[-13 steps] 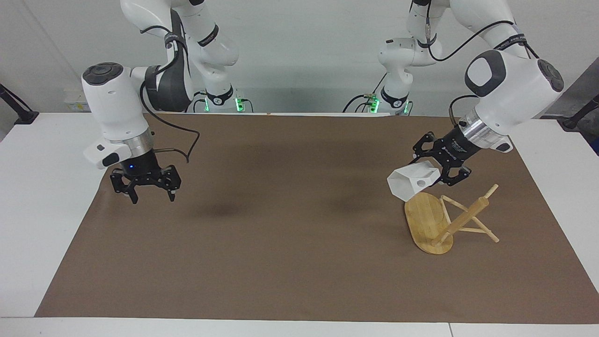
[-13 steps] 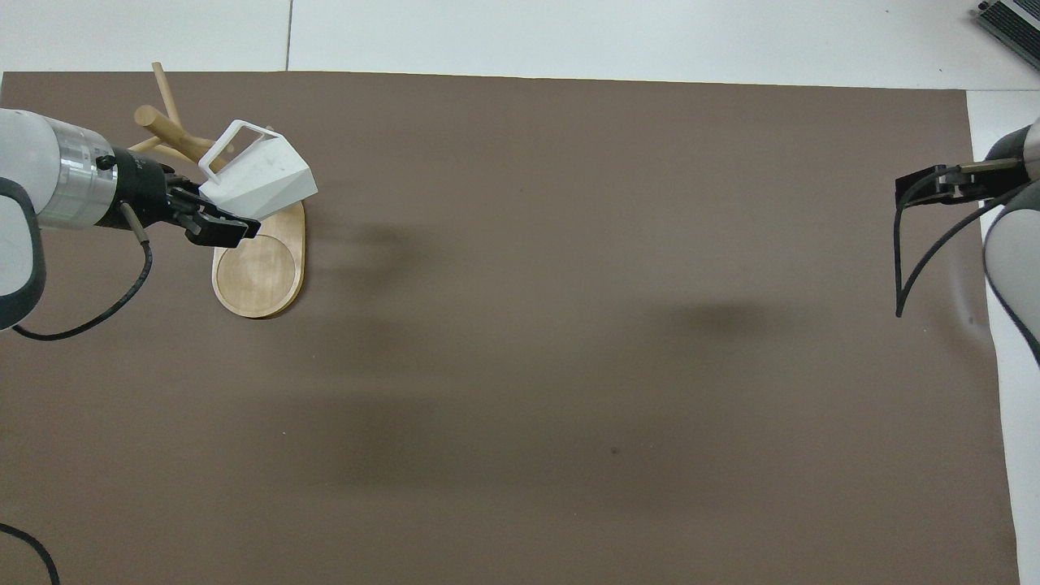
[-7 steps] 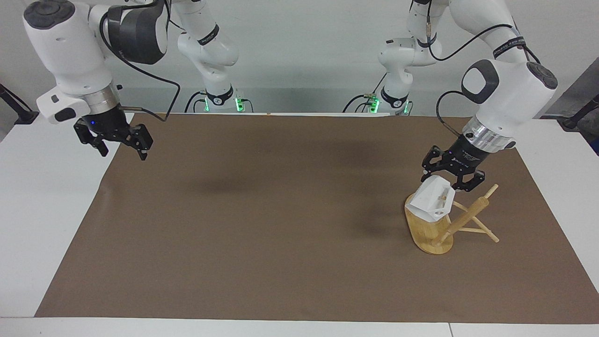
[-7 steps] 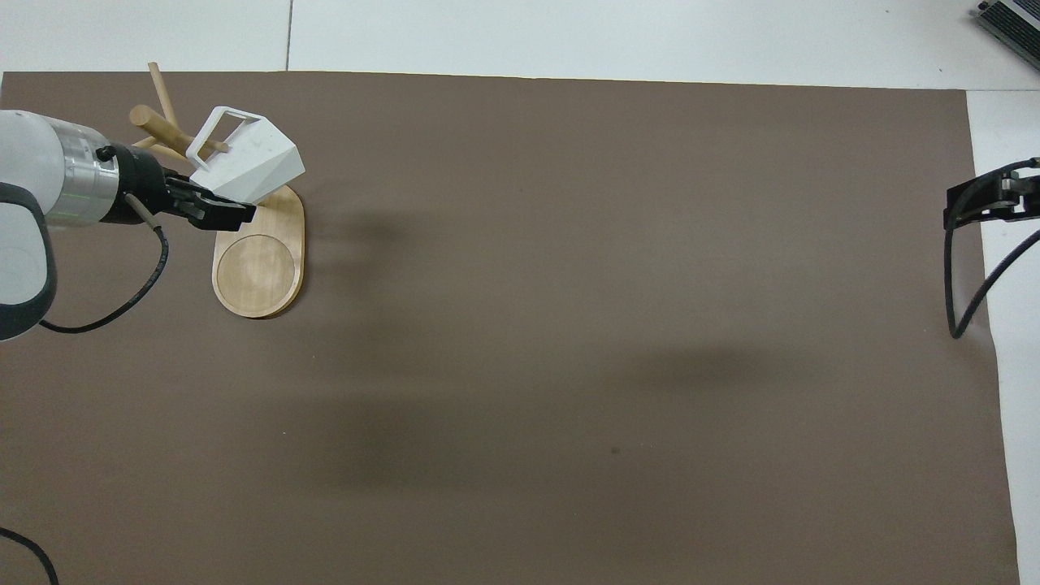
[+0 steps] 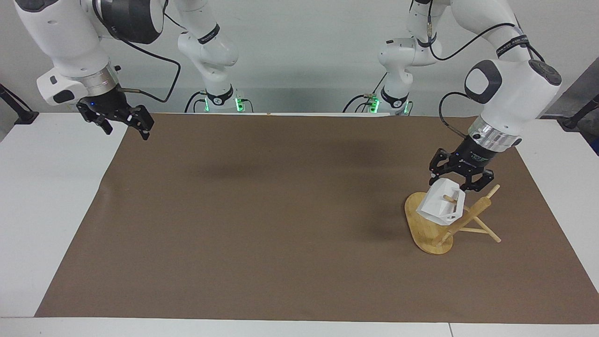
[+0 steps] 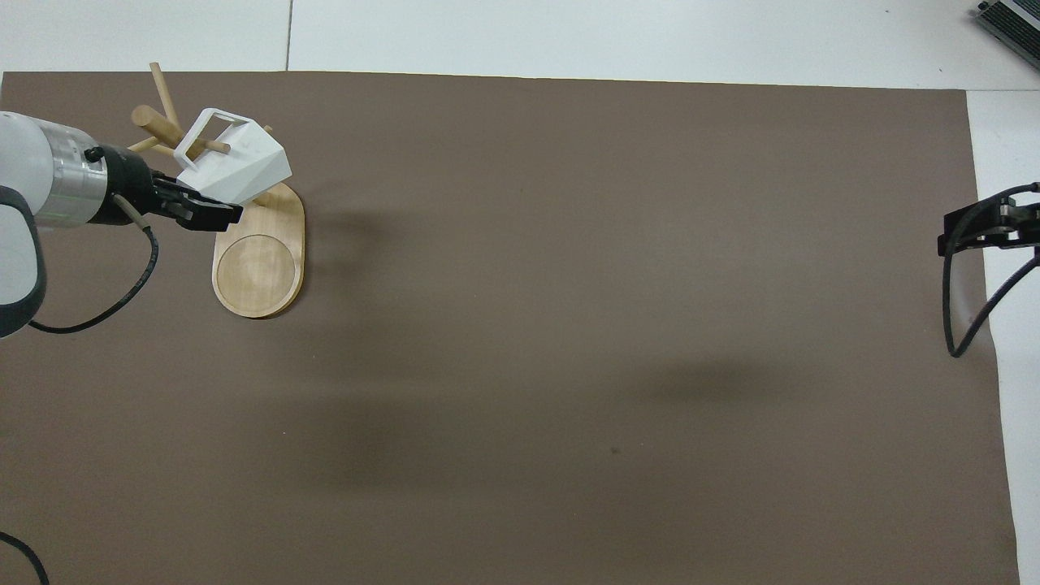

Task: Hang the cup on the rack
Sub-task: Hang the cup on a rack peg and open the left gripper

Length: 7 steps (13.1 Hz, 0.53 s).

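Observation:
The white faceted cup (image 5: 440,207) hangs tilted over the bamboo rack (image 5: 425,224), whose post (image 5: 463,219) leans out from the oval base. A thin peg (image 5: 450,198) passes through the cup's handle (image 6: 205,134). My left gripper (image 5: 461,183) is right above the cup, its fingers wide apart around it, and in the overhead view the left gripper (image 6: 213,213) meets the cup (image 6: 240,169) from the side. My right gripper (image 5: 124,122) waits open and raised over the mat's edge at the right arm's end of the table.
A brown mat (image 5: 281,224) covers the white table (image 5: 42,210). The rack's base (image 6: 260,268) lies near the left arm's end of the mat. Only the tip and cable of the right gripper (image 6: 979,227) show in the overhead view.
The left gripper has turned and shifted the cup so that its handle slipped over a peg. The right arm has risen and drawn back toward its end of the table.

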Each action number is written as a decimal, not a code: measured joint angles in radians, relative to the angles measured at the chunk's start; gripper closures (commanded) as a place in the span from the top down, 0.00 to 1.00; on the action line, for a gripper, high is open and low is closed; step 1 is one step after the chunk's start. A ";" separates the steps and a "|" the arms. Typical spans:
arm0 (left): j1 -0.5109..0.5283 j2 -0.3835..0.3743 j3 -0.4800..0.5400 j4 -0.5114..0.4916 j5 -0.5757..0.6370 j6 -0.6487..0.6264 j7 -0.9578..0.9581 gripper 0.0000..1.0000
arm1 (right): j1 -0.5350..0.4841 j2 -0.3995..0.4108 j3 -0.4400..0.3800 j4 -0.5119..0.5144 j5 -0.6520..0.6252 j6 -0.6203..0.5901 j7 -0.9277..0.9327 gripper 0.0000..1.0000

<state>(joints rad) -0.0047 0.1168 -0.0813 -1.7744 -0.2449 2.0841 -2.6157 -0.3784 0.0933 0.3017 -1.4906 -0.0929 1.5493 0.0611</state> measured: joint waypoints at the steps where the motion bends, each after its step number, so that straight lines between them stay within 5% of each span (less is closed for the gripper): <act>1: 0.000 -0.003 0.000 0.000 0.004 -0.010 0.000 0.77 | 0.001 -0.004 0.001 -0.005 0.003 0.006 0.000 1.00; 3: 0.001 -0.017 0.001 0.000 0.009 -0.044 0.000 0.80 | 0.003 -0.011 0.003 -0.009 0.006 0.007 0.000 1.00; 5: 0.001 -0.038 0.002 0.000 0.010 -0.077 0.000 1.00 | 0.004 -0.015 0.003 -0.011 0.008 0.007 0.000 1.00; 7: 0.001 -0.064 0.003 0.000 0.017 -0.105 0.018 1.00 | 0.004 -0.015 0.003 -0.013 0.008 0.007 0.000 1.00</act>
<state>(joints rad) -0.0033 0.0524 -0.0780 -1.7744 -0.2279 1.9795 -2.5973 -0.3743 0.0782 0.3047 -1.5036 -0.0851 1.5560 0.0611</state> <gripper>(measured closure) 0.097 0.000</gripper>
